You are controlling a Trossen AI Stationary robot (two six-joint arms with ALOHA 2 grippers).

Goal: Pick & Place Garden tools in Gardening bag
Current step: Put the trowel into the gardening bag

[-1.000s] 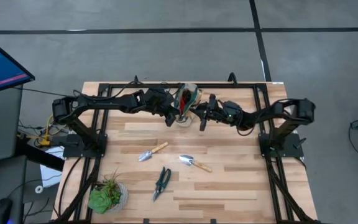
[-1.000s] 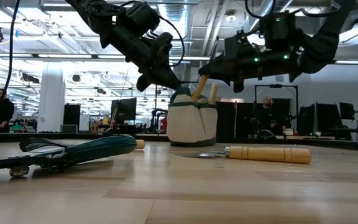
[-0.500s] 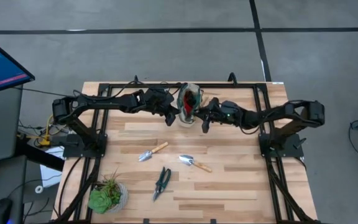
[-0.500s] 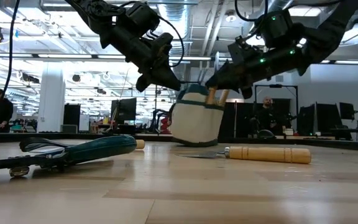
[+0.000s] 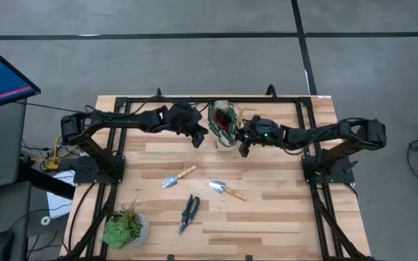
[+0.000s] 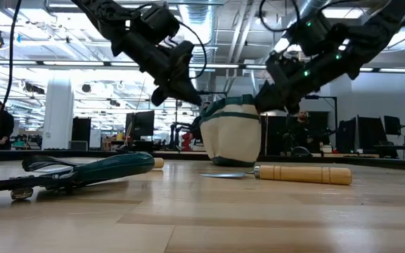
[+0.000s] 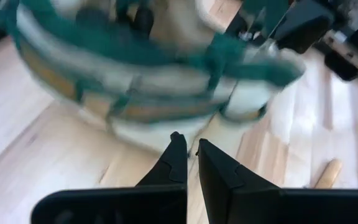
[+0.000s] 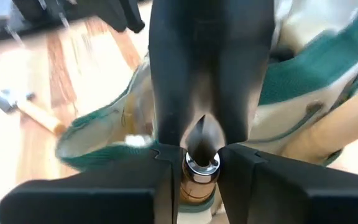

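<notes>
The gardening bag point(image 5: 223, 122), dark green with cream sides, stands at the table's far middle; it also shows in the low view point(image 6: 230, 137). My right gripper point(image 5: 243, 136) is at the bag's right rim, shut on a garden tool point(image 8: 199, 167). Another wooden handle point(image 8: 347, 130) sticks out of the bag. My left gripper point(image 5: 200, 135) is shut just left of the bag point(image 7: 148, 68); I cannot tell whether it touches it. Two trowels point(image 5: 178, 176) point(image 5: 227, 190) and the dark-handled shears point(image 5: 189, 212) lie flat on the table. My right gripper pinches the tool between its two fingers at the silver neck point(image 8: 199, 167), where the neck meets the wooden handle. The fingers slant down from the table's right. The tool's dark head point(image 8: 210, 68) runs forward from the fingers toward the bag's opening point(image 8: 135, 112).
A potted green plant point(image 5: 125, 228) stands at the near left corner. In the low view the shears point(image 6: 83, 171) and a trowel's wooden handle point(image 6: 301, 173) lie in front of the bag. Black frame rails point(image 5: 122, 145) run along the table's left, right and far edges.
My right gripper has gone down toward the bag's rim with the tool. The wooden handles that stuck up above the bag in the low view no longer show there. The bag has shifted a little toward the table's right and its rim has tipped.
</notes>
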